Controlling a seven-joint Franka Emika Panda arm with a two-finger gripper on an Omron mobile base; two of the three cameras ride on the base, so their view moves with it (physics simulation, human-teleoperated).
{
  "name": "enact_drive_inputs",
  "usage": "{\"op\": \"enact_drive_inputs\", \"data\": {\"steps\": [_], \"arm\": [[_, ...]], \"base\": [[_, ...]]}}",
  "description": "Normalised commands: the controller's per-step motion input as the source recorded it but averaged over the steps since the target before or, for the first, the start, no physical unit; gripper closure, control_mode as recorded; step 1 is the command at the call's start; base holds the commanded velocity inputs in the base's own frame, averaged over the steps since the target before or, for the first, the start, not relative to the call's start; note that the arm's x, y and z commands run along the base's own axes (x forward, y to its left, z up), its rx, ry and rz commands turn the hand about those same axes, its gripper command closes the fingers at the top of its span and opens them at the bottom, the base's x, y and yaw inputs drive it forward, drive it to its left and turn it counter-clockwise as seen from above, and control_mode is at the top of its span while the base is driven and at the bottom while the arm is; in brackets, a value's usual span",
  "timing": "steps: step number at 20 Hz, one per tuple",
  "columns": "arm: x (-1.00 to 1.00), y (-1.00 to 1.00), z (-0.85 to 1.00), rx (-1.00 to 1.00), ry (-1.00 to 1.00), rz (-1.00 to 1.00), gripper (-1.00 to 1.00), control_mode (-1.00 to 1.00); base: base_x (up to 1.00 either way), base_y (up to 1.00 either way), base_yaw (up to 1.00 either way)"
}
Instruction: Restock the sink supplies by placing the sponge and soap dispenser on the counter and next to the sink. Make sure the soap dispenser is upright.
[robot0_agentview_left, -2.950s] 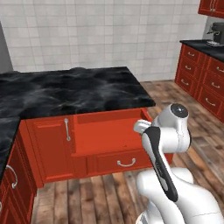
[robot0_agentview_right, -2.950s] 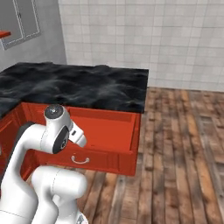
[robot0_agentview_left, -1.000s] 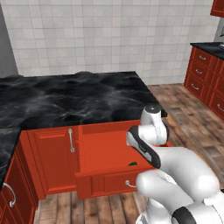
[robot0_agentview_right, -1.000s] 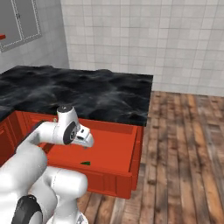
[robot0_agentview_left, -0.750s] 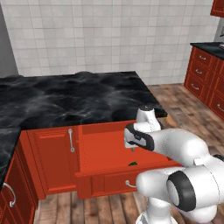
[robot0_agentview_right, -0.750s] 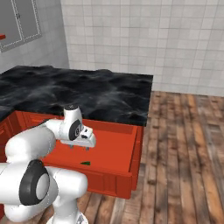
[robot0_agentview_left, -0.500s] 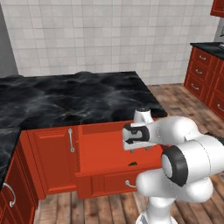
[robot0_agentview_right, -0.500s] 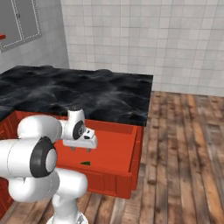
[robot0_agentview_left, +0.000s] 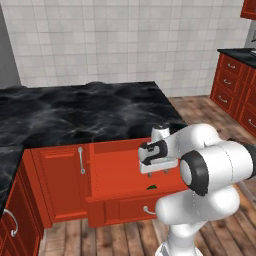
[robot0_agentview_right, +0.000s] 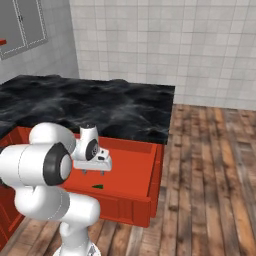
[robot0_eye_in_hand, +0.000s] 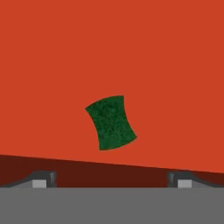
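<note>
the sponge (robot0_eye_in_hand: 111, 123), a flat rectangle with its rough green face up, lies alone on the smooth red floor of the pulled-out drawer (robot0_agentview_left: 120, 165), toward the drawer's front edge, under the black white-veined marble counter (robot0_agentview_left: 80, 115). the gripper (robot0_agentview_left: 159, 171) hangs above it with fingers spread wide and touching nothing. a second ago the white arm stood in nearly the same spot; it has since barely moved, directly above the sponge.
</note>
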Motion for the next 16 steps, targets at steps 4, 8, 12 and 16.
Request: {"op": "enact_drive_inputs", "data": {"steps": [4, 8, 12, 16], "arm": [[0.0, 0.0, -0.27, 0.0, 0.0, 0.02, -1.0, -1.0], [0.0, 0.0, -0.22, 0.0, 0.0, 0.02, -1.0, -1.0], [0.01, 0.0, -0.19, 0.0, 0.0, 0.0, -1.0, -1.0], [0.01, 0.0, -0.27, -0.03, 0.0, 0.05, -1.0, -1.0]], "base": [[0.0, 0.0, 0.0], [0.0, 0.0, 0.0], [0.0, 0.0, 0.0], [0.0, 0.0, 0.0]]}}
